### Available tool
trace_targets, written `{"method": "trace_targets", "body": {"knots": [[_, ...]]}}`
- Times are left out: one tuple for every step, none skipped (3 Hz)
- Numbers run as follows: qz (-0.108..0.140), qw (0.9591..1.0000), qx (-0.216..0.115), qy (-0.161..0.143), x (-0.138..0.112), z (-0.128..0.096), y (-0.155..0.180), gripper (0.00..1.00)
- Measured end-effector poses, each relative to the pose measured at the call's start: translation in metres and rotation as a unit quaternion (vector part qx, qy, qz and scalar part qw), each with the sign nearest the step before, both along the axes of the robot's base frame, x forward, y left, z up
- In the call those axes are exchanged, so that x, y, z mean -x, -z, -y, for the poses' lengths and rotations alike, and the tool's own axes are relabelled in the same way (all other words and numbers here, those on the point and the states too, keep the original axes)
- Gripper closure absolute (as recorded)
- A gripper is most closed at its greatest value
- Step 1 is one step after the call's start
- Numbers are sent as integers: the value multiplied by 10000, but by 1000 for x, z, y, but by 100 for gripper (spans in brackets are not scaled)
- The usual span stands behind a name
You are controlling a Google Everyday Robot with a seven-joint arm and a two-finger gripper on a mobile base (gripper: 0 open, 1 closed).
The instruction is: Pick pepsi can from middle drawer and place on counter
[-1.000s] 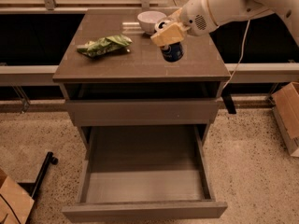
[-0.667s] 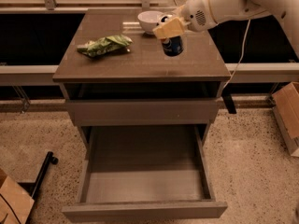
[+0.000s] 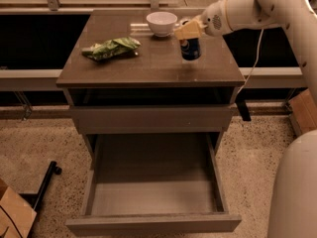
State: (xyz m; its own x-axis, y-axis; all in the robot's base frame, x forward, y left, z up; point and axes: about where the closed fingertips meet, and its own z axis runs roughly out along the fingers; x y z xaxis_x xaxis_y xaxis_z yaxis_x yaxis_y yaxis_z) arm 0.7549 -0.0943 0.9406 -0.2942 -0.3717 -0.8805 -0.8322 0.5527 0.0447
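Grasp: end effector point(image 3: 188, 31) is opening at the top of the pepsi can point(image 3: 190, 49), its yellowish tips covering the can's upper rim
Can: dark blue with pale marks on its side, upright, base resting on the surface point(image 3: 158, 68), in the right rear part, with a faint reflection under it
Arm: white arm point(image 3: 237, 13) comes in from the right, above the right edge of the surface, wrist pointing left toward the can
Bowl: white bowl point(image 3: 162, 23) stands at the rear middle of the surface, just beside the end effector on its left and apart from the can
Bag: green bag point(image 3: 112, 48) lies flat on the left half of the surface, well apart from the can and the bowl
Top: the surface is a glossy brown-grey slab on the cabinet, slightly overhanging its sides
Upper front: plain drawer front point(image 3: 151, 119) sits just below the slab, with a dark gap between the two
Drawer: middle drawer point(image 3: 153, 223) is pulled far out toward the camera below that front, grey floor and low side walls in view
Ground: speckled floor point(image 3: 257, 148) lies around the cabinet; a cardboard box point(image 3: 12, 217) is in the lower left corner, with a black bar point(image 3: 45, 180) near it
Body: white robot body point(image 3: 296, 192) fills the lower right, near the drawer's right front corner
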Motion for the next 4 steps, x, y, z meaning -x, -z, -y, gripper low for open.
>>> {"method": "trace_targets", "body": {"knots": [[-261,9993,-148,207,-20,15,23,50],[-398,9982,-304,345,-29,26,36,26],[-404,9975,-482,313,-26,30,37,4],[-409,9974,-506,302,-26,30,38,0]]}}
